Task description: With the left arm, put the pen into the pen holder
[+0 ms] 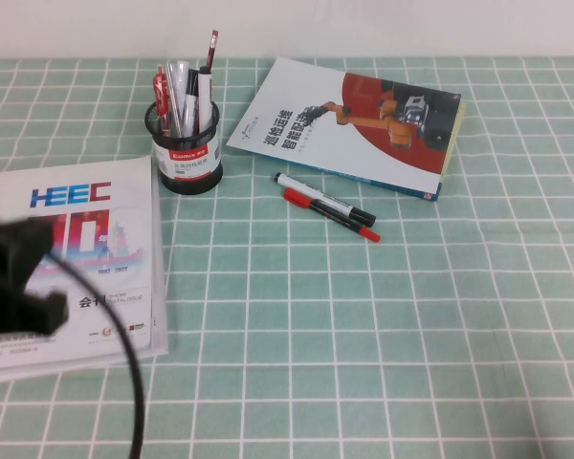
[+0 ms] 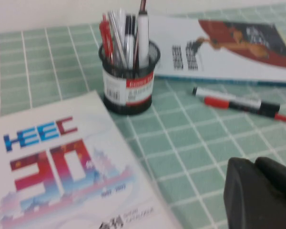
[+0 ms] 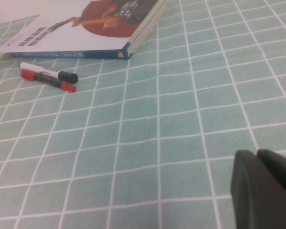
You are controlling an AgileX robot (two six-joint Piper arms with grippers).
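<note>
High view: the pen [image 1: 178, 96] stands in the crowded pen holder [image 1: 187, 163] while the left gripper [image 1: 19, 273] (shut and empty, as is the right gripper [image 3: 256, 160], low over bare cloth) hovers above a booklet [image 1: 105, 191], where a stray swing could topple the holder.

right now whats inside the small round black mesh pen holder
The small round black mesh pen holder holds several upright pens: red ones, clear pale ones and a white marker with a black cap. Their lower ends are hidden by its wall. The left gripper hangs well above the white booklet; the right gripper hangs over bare cloth.
</note>
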